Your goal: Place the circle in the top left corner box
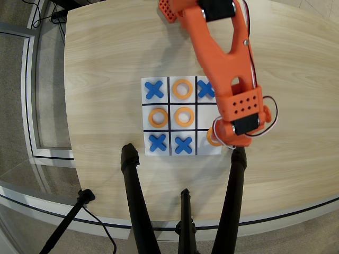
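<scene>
The wooden table [106, 47] carries the orange arm [225, 53], reaching down the overhead view. Left of the gripper [225, 138] lies the grid sheet [169, 114]. An orange ring [212, 138] peeks out at the gripper's left edge, over the lower right cell; whether the jaws clasp it cannot be told.

The arm [225, 50] is orange printed plastic with black motor blocks, a perforated wrist plate and thin red-and-white wires.
</scene>
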You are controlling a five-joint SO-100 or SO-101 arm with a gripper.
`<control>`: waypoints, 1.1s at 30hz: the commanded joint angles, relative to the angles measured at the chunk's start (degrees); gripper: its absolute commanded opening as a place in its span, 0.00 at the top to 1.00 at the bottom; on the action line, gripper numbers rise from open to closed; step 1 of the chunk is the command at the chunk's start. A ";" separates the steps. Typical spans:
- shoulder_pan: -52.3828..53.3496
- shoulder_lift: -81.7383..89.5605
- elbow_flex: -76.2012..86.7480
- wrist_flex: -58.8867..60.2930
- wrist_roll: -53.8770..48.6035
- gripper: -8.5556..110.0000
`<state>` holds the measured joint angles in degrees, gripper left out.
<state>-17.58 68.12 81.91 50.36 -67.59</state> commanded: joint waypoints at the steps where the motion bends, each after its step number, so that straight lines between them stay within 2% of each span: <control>1: 0.62 -3.25 -6.59 0.00 -0.18 0.93; 9: 2.11 -10.28 -14.41 -0.09 -0.79 0.93; 28: 3.52 -12.13 -14.15 0.18 -3.25 0.93; 33: 4.04 -12.13 -14.77 0.26 -3.43 0.89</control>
<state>-13.89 55.37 69.61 50.36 -70.49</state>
